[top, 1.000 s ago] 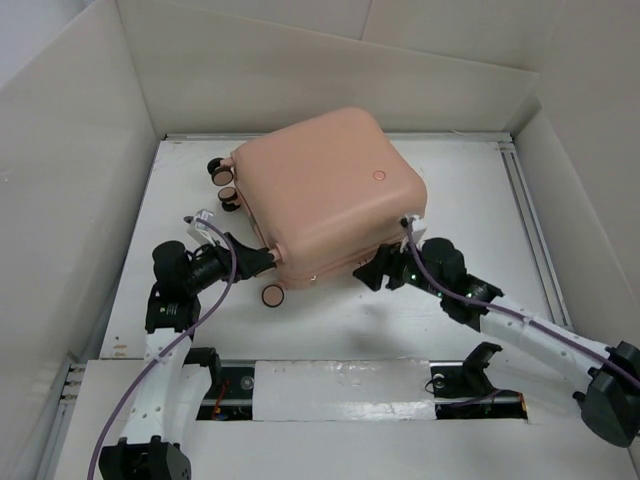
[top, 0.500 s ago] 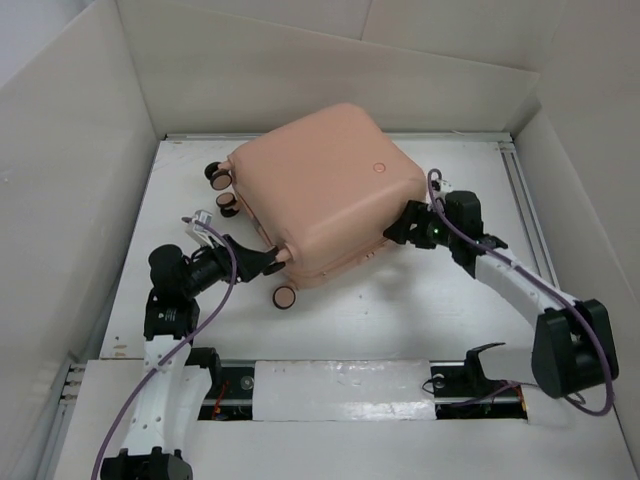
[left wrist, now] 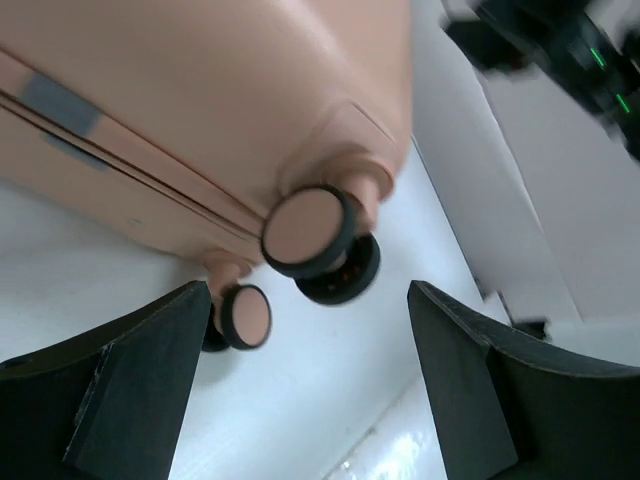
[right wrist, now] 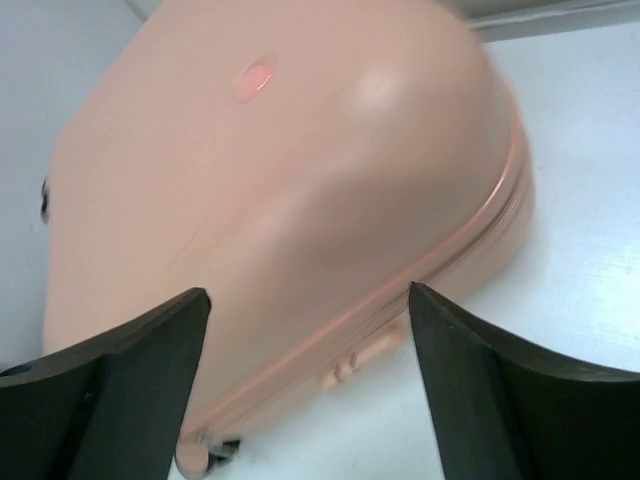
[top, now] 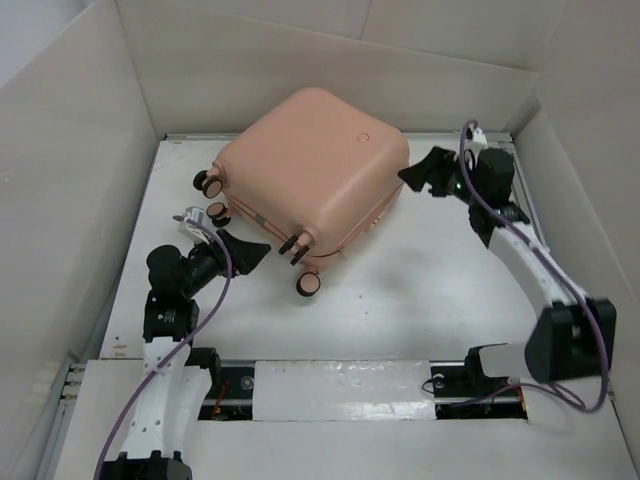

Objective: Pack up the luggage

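Peach-pink hard-shell suitcase (top: 310, 165) shifted slightly left, right gripper (top: 415, 180) withdrawn far right, left gripper (top: 255, 258) backed off, both spread wide, empty, left wheels (top: 210, 184) part-hidden.

Luggage (top: 315, 165) hogs the table's (top: 420, 300) back middle, wheels (top: 308, 285) sticking out just ahead of the left gripper (top: 252, 252), so the roomy lane's the bare near-right stretch, walls (top: 70, 200) boxing both sides.

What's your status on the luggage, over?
Left end effector open, empty, facing the wheels. Right end effector open, empty, at the right corner. Luggage shut, lying on the table. Nothing seen in the way.
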